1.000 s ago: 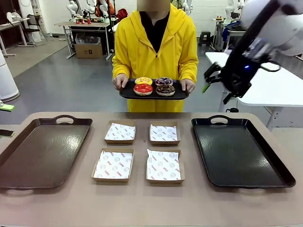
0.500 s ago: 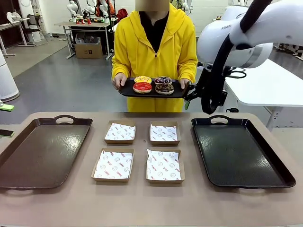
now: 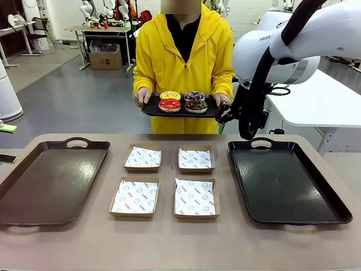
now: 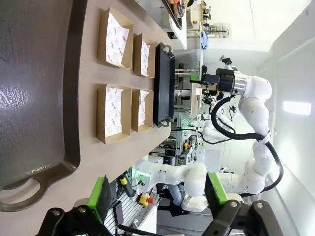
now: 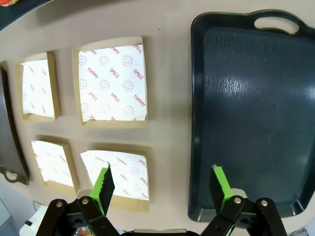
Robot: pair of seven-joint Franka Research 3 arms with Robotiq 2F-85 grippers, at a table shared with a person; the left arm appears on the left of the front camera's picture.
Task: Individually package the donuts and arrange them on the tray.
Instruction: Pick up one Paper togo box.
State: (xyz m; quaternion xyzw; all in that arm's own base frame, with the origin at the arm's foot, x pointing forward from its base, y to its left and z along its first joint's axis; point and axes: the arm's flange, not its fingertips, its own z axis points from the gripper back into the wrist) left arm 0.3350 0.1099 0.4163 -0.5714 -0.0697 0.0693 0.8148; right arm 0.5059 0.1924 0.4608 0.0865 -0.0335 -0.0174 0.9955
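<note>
Table (image 3: 169, 248) has 4 lined boxes (image 3: 135, 196) waiting. 4 donuts (image 3: 183, 101) up on person's small tray (image 3: 149, 110). Right gripper (image 3: 224, 117) just beside it, jaws spread; left gripper (image 4: 160, 189) spread too. Imo pinch nearest donut across ring, gently.

Printed in red across the paper liner (image 5: 112, 83) of a cardboard box: "YUMMY" and "SMILE". Lettered on the right arm (image 3: 265, 52): "FRAN", the rest hidden.

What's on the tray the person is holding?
A yellow-glazed donut, red donut, sprinkled donut and chocolate-brown donut. The tray floor beneath them is bare.
</note>
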